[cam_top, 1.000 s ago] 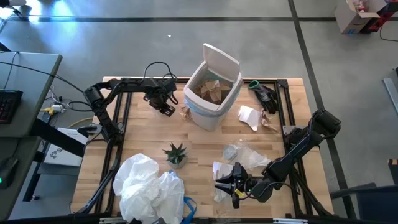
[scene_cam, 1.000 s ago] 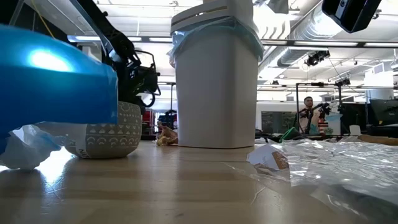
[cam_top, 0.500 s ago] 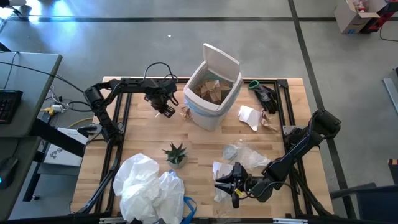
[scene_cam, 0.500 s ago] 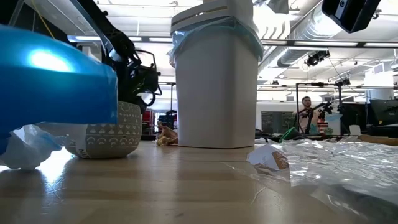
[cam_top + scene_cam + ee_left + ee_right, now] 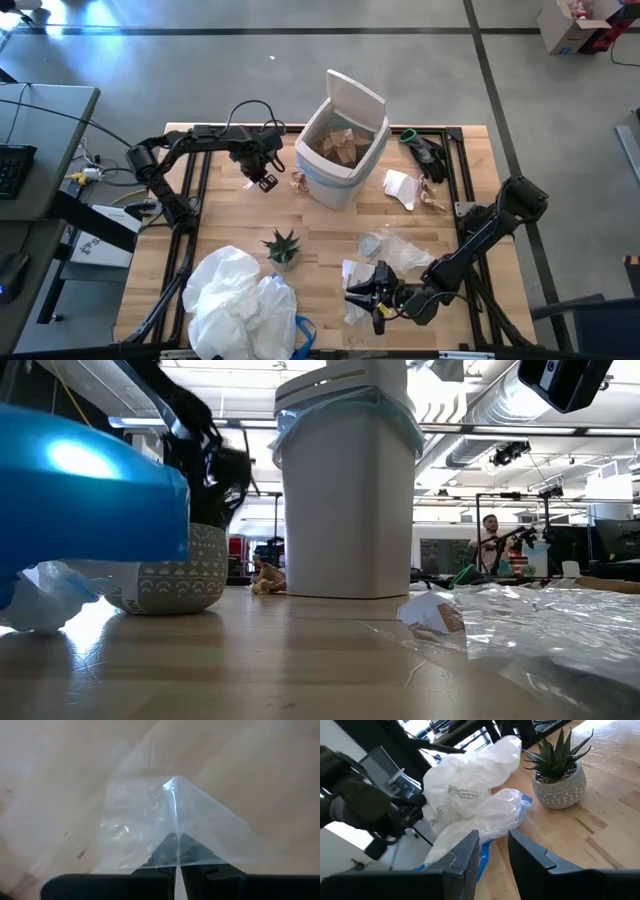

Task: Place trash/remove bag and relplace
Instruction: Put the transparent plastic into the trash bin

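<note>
While the high view is showing only the left gripper (image 5: 264, 181) hanging near the counter's (image 5: 230, 215) far left edge beside the white bin (image 5: 340, 150), the left wrist view is revealing its fingers (image 5: 150, 870) clenching a clear plastic wrapper (image 5: 170, 827). Low near the front edge, the right gripper (image 5: 360, 296) is sitting with fingers (image 5: 466, 852) slightly parted, grasping nothing, pointing at one potted plant (image 5: 559, 767) and the loose bag (image 5: 475, 795). One bin is holding brown paper trash (image 5: 340, 146).

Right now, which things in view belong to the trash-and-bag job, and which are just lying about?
Job: white bin with blue liner; brown paper beside it; white scrap; clear wrapper pinched in the left gripper; plastic wrappers; spare bags; right gripper.
Lying about: potted plant; green-and-black object.
</note>
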Motion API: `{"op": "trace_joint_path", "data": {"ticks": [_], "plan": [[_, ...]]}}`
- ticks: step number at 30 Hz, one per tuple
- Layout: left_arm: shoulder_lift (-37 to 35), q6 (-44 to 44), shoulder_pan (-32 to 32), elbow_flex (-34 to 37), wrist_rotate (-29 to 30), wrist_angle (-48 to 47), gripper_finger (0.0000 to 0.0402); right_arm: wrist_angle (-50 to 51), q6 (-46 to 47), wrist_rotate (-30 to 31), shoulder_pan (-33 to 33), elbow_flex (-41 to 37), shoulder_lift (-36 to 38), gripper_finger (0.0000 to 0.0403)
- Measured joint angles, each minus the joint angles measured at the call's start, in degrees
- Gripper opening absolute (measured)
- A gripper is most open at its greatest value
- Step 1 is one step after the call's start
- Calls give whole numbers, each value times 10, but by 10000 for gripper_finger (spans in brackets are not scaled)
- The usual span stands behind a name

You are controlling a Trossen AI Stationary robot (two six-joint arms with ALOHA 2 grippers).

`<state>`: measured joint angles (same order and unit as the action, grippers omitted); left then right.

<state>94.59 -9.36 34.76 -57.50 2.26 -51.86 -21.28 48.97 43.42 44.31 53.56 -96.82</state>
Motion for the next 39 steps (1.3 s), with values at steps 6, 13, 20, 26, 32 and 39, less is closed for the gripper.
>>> {"op": "trace_joint_path", "data": {"ticks": [6,13,20,26,32,39], "plan": [[-104,1,-22,-29,-1,-30,0,0,0,0,0,0,0,90],[-238,-9,-65,-114,-2,-35,0,0,-4,0,-5,0,0,90],[-320,-6,-114,-177,-6,145,0,0,-14,-20,-21,0,0,90],[-292,-15,-147,-180,-93,350,0,-1,-15,-20,-25,0,0,90],[-203,-25,-154,-199,-108,395,0,-5,-15,-18,-21,0,0,90],[-91,-15,-155,-310,-110,322,0,-5,-17,-10,-18,0,0,90]]}}
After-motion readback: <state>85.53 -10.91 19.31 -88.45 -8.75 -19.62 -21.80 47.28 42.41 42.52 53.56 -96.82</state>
